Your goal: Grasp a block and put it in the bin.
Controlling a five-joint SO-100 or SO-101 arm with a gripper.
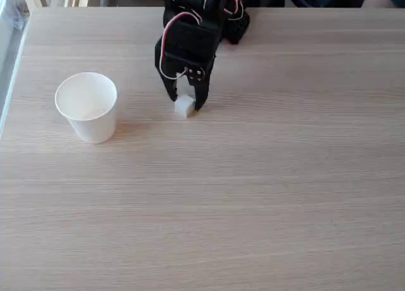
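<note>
A small white block (184, 106) rests on the wooden table (253, 196) just left of centre in the fixed view. My black gripper (186, 104) reaches down from the top of the view and straddles it. One finger stands by the block's left side and the other by its right, and the jaws are closing on the cube at table level. The bin (87, 107), a white paper cup with a rolled rim, stands upright to the left of the gripper, about a cup's width away from it. I see nothing inside the cup.
The arm's black body with red and white wires (202, 19) occupies the top centre. The table's left edge (11, 76) runs close to the left of the cup. Bare wood stretches across the front and right of the table.
</note>
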